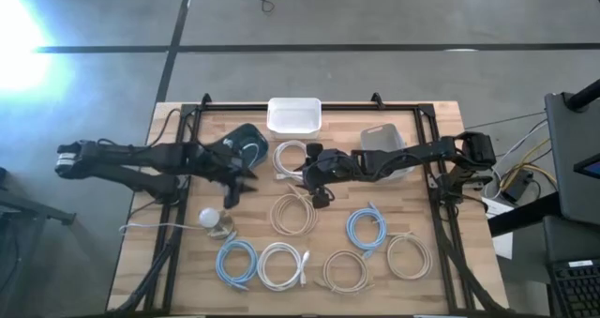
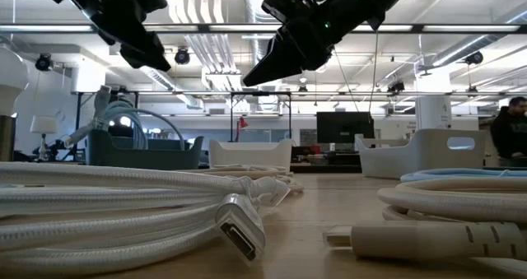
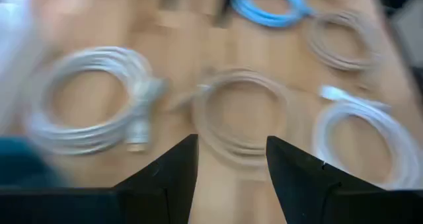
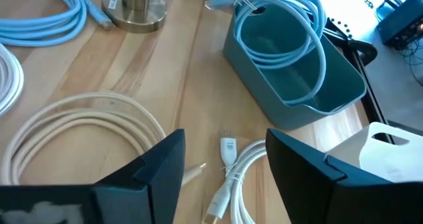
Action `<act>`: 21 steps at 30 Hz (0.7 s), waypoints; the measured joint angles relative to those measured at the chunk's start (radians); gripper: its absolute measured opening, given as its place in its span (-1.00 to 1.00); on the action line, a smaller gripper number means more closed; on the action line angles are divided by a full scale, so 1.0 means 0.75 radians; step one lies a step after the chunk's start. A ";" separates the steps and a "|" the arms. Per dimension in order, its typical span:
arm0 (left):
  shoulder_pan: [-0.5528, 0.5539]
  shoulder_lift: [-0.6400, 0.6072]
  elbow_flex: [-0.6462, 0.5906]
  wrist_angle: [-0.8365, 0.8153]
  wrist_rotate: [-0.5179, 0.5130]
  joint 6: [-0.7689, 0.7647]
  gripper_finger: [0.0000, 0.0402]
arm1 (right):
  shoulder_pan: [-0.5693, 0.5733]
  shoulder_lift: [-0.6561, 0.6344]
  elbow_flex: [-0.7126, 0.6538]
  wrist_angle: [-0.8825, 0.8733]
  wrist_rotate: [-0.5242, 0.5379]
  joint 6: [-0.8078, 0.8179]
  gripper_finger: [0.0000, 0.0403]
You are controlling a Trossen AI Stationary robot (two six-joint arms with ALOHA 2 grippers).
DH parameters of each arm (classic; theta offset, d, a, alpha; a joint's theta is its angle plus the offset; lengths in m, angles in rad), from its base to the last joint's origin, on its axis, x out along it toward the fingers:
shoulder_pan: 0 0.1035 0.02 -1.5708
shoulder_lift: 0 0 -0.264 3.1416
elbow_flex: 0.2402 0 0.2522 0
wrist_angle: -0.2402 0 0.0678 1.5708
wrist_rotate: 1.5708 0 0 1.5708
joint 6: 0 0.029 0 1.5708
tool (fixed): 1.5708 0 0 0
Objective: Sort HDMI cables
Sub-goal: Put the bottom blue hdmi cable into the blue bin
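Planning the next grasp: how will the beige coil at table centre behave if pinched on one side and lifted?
The beige coil is probably floppy: thin loops lie loose with no tie visible, so it may sag or unwind. It likely feels light. Its free plug end would probably dangle.

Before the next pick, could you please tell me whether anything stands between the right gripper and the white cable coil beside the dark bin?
Nothing visible does. The right gripper hangs with jaws open above the bare wood, and the white cable coil lies just past it, next to the dark bin that already holds a blue cable.
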 joint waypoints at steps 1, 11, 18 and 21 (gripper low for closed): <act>-0.027 0.022 0.000 -0.004 0.023 -0.015 -0.09 | 0.000 0.000 0.000 0.000 0.000 0.000 0.04; -0.394 0.280 -0.011 -0.011 0.100 -0.290 -0.15 | 0.000 0.000 -0.002 -0.001 0.001 -0.023 0.04; -0.573 0.418 -0.005 0.058 0.094 -0.482 -0.23 | 0.000 -0.001 -0.002 -0.001 0.001 -0.025 0.04; -0.611 0.482 -0.005 0.098 0.063 -0.485 -0.23 | 0.001 -0.001 -0.002 -0.001 0.001 -0.024 0.04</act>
